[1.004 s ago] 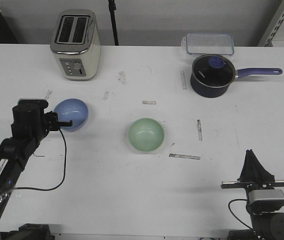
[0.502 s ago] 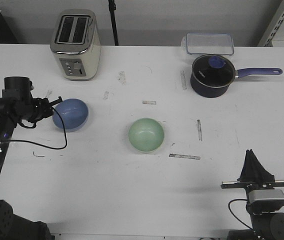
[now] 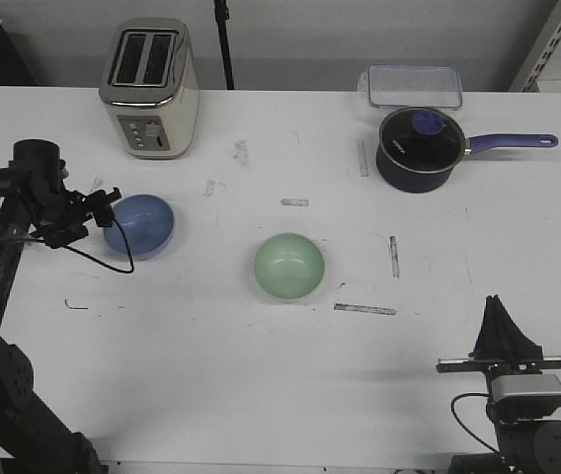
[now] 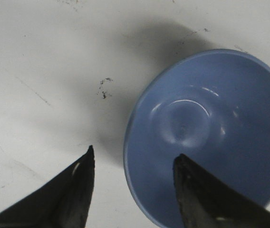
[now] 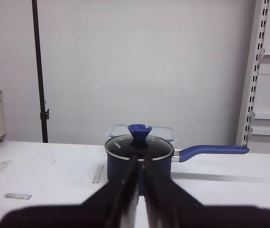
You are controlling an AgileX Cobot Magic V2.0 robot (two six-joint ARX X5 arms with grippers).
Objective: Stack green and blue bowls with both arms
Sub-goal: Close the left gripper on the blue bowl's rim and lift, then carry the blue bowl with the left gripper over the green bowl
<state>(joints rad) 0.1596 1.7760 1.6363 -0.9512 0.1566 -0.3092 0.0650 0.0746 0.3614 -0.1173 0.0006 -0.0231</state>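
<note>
Left gripper (image 4: pixel 132 166) open, straddling the rim of the one glossy periwinkle-blue bowl (image 3: pixel 140 225), centre-left. One glossy mint-green bowl (image 3: pixel 288 266) mid-frame, bare white table (image 3: pixel 211 346) all round. Right gripper (image 5: pixel 139 183) lower right, fingers nearly together, holding nothing.

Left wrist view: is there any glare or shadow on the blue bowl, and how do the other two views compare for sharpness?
Left wrist view: the blue bowl shows a small curved glare at its centre and casts a soft dark shadow on the table; the picture is slightly soft. Front view: evenly lit, sharp. Right wrist view: the saucepan is clear, while the near jaws are a dark blur.
</note>
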